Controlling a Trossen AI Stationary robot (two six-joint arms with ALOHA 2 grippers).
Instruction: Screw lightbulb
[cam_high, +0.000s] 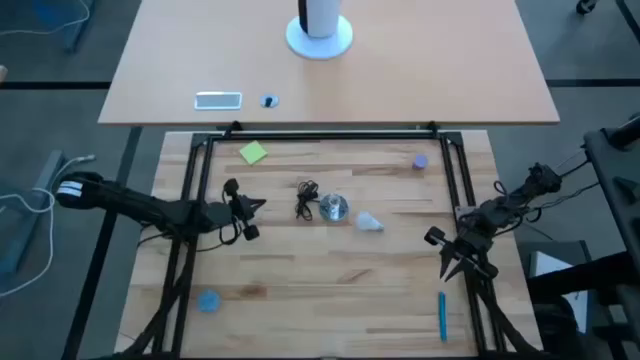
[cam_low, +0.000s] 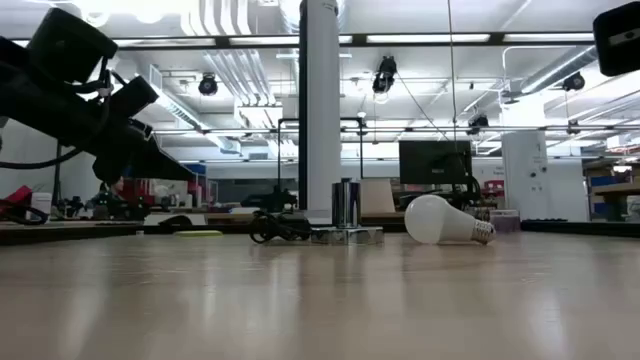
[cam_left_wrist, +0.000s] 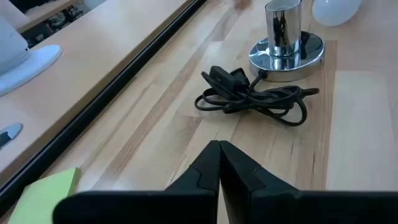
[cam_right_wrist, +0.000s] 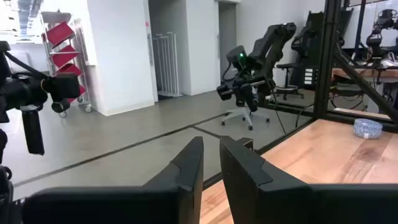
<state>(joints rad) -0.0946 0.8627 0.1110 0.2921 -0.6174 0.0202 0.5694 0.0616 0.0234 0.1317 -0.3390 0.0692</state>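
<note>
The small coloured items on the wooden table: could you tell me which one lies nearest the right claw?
The blue pen, lying just below the right claw in the high view; the purple disc, green note and blue disc sit farther off.

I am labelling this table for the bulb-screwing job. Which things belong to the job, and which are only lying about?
For the job: lightbulb, silver socket base with its black cord.

Lying about: green note pad, purple disc, blue pen, blue lump.
</note>
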